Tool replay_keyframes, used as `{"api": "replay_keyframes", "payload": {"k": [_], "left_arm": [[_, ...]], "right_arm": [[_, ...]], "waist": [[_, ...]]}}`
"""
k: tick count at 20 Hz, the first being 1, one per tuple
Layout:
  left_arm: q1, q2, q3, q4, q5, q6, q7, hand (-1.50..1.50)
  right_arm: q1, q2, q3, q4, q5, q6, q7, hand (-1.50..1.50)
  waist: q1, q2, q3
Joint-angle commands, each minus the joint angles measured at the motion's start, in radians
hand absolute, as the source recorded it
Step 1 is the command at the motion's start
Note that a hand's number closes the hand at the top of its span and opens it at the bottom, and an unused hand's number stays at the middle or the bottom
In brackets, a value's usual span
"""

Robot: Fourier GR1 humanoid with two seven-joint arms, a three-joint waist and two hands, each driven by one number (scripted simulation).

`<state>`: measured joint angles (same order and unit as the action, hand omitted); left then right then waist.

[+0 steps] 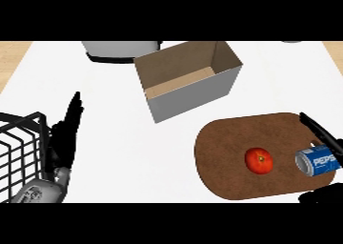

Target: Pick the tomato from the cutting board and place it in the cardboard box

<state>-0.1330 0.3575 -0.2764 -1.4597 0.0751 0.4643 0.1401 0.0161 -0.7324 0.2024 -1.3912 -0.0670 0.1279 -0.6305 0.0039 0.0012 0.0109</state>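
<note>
Head view looks steeply down on a white counter point(118, 157) with pale wood showing at the far corners. On it lies a brown oval cutting board point(230, 143), and the tomato point(259, 160), red and round with a small dark stem mark, sits near the board's middle, just beside a blue Pepsi can point(317, 161). An open cardboard box point(188, 78) stands beyond. A black wire basket point(13, 152) fills the left edge. The left hand point(65, 128) rests with fingers straight; the right hand point(329, 143) is spread around the can.

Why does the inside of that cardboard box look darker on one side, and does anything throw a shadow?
Head view: the cardboard box has one shaded inner wall and one lit; the tomato shows a small highlight, barely any shadow on the cutting board.
</note>
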Motion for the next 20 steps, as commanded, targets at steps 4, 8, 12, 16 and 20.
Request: {"api": "replay_keyframes", "payload": {"k": [4, 8, 12, 16, 20], "left_arm": [[0.009, 0.185, 0.083, 0.078, -0.055, -0.068, -0.008, 0.0], [0.025, 0.179, 0.086, 0.066, -0.064, -0.076, -0.009, 0.0], [-0.025, 0.168, 0.101, 0.102, -0.075, -0.094, 0.004, 0.0], [0.001, 0.179, 0.134, 0.107, -0.076, -0.112, -0.03, 0.0], [0.041, 0.172, 0.143, 0.079, -0.076, -0.131, -0.015, 0.0]], "right_arm": [[-0.081, -0.156, 0.063, 0.037, 0.2, 0.046, 0.03, -1.5], [-0.129, -0.182, 0.128, 0.029, 0.295, 0.073, 0.129, -1.5], [-0.174, -0.191, 0.204, 0.018, 0.372, 0.139, 0.218, -1.5], [-0.215, -0.159, 0.24, -0.009, 0.374, 0.207, 0.294, -1.5], [-0.236, -0.124, 0.261, 0.008, 0.425, 0.197, 0.364, -1.5]], "waist": [[0.035, 0.005, -0.012], [0.048, 0.003, -0.013], [0.039, 0.007, -0.013], [0.037, 0.004, -0.013], [0.029, 0.0, -0.012]]}}
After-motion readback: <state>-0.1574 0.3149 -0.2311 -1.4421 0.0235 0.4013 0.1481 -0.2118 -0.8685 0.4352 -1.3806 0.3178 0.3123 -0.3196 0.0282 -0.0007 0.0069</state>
